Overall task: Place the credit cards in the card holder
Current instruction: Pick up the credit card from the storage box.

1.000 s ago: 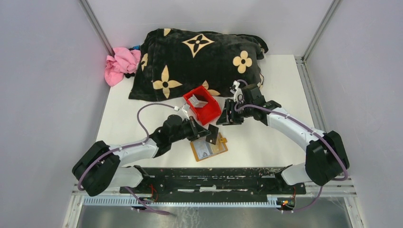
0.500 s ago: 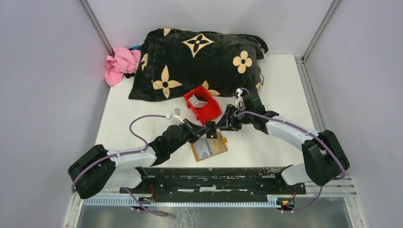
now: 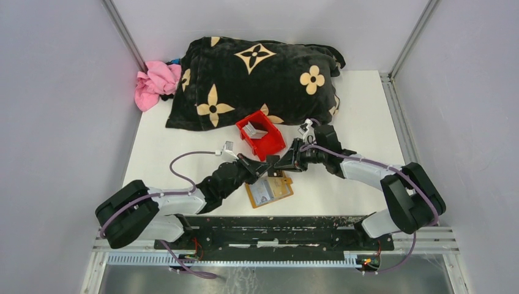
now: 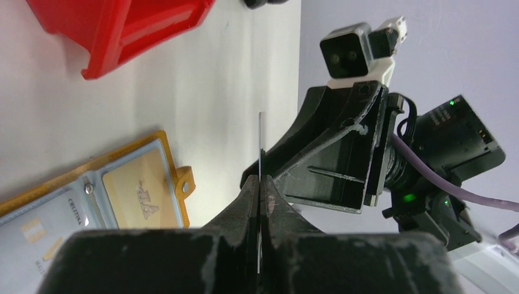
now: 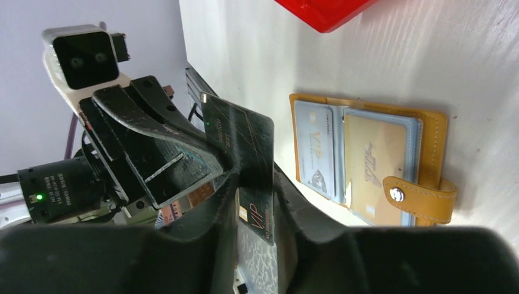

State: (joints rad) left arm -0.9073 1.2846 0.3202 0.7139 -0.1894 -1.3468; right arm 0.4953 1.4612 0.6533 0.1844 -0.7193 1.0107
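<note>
The tan card holder (image 3: pixel 270 191) lies open on the table in front of both grippers; it also shows in the left wrist view (image 4: pixel 131 184) and the right wrist view (image 5: pixel 373 165), pale cards in its clear pockets. My left gripper (image 3: pixel 262 168) is shut on a dark credit card (image 4: pixel 259 141) marked VIP (image 5: pixel 242 138), held on edge above the holder. My right gripper (image 3: pixel 283 163) meets it from the right, its fingers (image 5: pixel 306 220) apart on either side of that card. More grey-white cards (image 3: pixel 257 131) stand in the red bin (image 3: pixel 272 146).
A black blanket with tan flowers (image 3: pixel 257 73) lies bunched across the back of the table, with a pink cloth (image 3: pixel 156 79) at its left. The red bin sits just behind the grippers. The frame rail (image 3: pixel 269 226) runs along the near edge.
My right gripper has moved left and down from beside the red bin to the left gripper, closing in around the dark card. My left gripper has stayed nearly in place with the card.
</note>
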